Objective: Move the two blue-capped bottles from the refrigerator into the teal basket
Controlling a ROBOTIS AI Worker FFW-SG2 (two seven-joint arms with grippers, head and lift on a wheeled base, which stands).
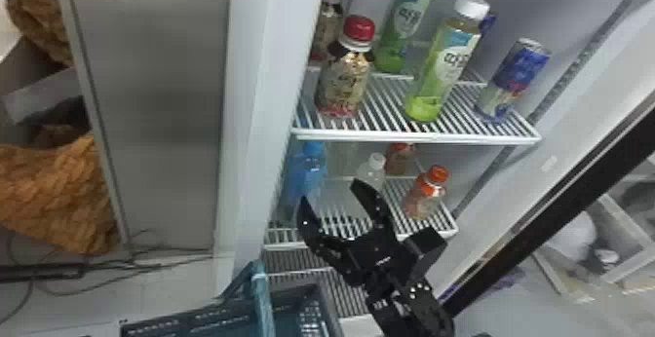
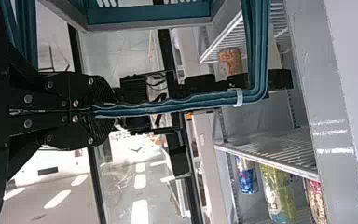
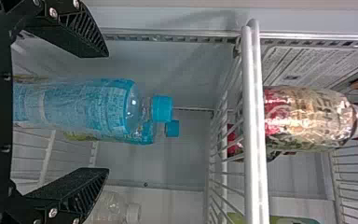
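Two blue-capped bottles (image 3: pixel 91 105) stood upright in the refrigerator (image 1: pixel 273 68), on the lower wire shelf (image 1: pixel 285 246) towards its left side, one partly behind the other. Neither was in the basket, so the transfer itself had yet to be made: both bottles were left to move.

The right gripper (image 1: pixel 329 192) was at the front of that shelf, its two black fingers spread wide and nothing gripped. In the right wrist view, the nearer bottle appeared between the spread fingers, apart from both of them. The step in hand seemed to be lining up on that bottle; the next move would likely be a little farther in, then a squeeze around its body.

Below, outside the refrigerator, was the teal basket (image 1: pixel 195 319). The left gripper (image 2: pixel 105 112) was closed on its handle (image 2: pixel 191 103), so the container looked ready for loading.

A clear white-capped bottle (image 1: pixel 371 173) and an orange-capped bottle (image 1: pixel 426 192) shared the lower shelf. The white-capped one, nearest the right-hand finger, might get nudged during the grasp.
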